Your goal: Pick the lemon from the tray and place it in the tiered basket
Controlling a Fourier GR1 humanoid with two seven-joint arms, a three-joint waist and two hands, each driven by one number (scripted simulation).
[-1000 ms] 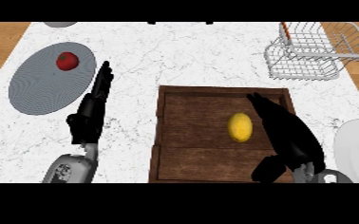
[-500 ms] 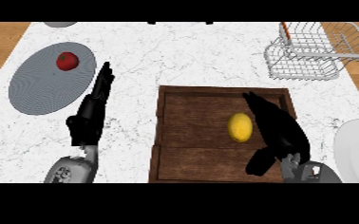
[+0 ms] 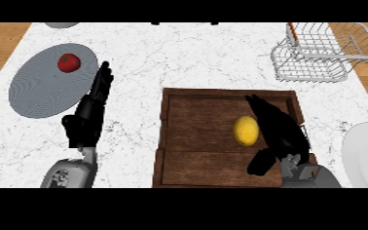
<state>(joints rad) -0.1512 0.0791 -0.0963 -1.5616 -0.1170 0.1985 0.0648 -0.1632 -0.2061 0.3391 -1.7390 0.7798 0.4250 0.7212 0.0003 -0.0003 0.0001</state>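
Note:
A yellow lemon (image 3: 246, 130) lies on the dark wooden tray (image 3: 194, 126), right of its middle. My right hand (image 3: 279, 126) is over the tray just right of the lemon, fingers stretched along its side and thumb low near the tray's front; it is open and I cannot tell if it touches the fruit. The white wire tiered basket (image 3: 315, 53) stands at the back right of the counter. My left hand (image 3: 90, 112) rests open on the marble left of the tray, fingers pointing away.
A grey plate (image 3: 43, 85) with a red tomato (image 3: 68, 62) sits at the left. A white plate's edge (image 3: 357, 152) shows at the right, and a grey dish's rim (image 3: 61, 25) at the back left.
My right hand has moved left and a little farther away, closing in beside the lemon. The lemon has not moved, and my left hand has shifted slightly left.

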